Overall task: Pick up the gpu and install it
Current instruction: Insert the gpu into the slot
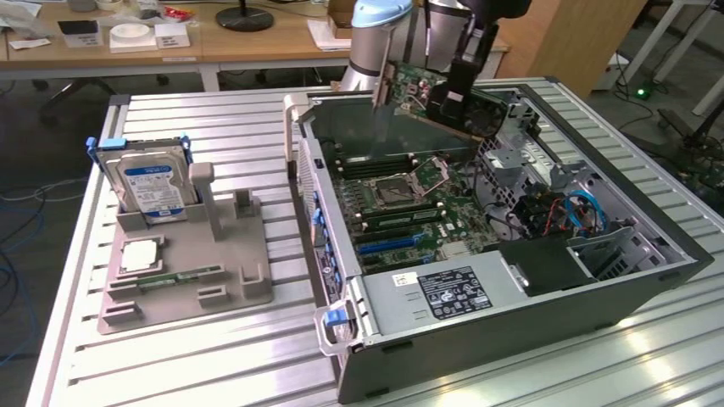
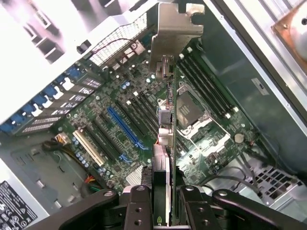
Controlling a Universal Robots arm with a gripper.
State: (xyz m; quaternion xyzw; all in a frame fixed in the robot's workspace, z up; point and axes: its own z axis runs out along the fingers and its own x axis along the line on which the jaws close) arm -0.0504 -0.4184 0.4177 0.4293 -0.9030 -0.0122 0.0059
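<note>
My arm (image 1: pixel 379 34) reaches down from beyond the far end of the open computer case (image 1: pixel 531 331), its wrist pointing almost straight down over the motherboard (image 1: pixel 419 212) inside. The gripper (image 1: pixel 449 102) is clamped on the gpu (image 1: pixel 413 85), pinching the card's upper edge between its two fingers (image 2: pixel 139 203). The card hangs edge-down in the air above the case's far end, clear of the board, with its metal bracket (image 2: pixel 175 28) toward the case's perforated wall. In the wrist view the gpu runs as a narrow strip away from the gripper, over the stretch of board between the blue expansion slot (image 2: pixel 123 127) and the processor socket (image 2: pixel 189 108). Outside the case, on the exterior view's left, a hard drive (image 1: pixel 153 186) stands upright in a grey holder (image 1: pixel 192 280) on the bench (image 1: pixel 203 365).
</note>
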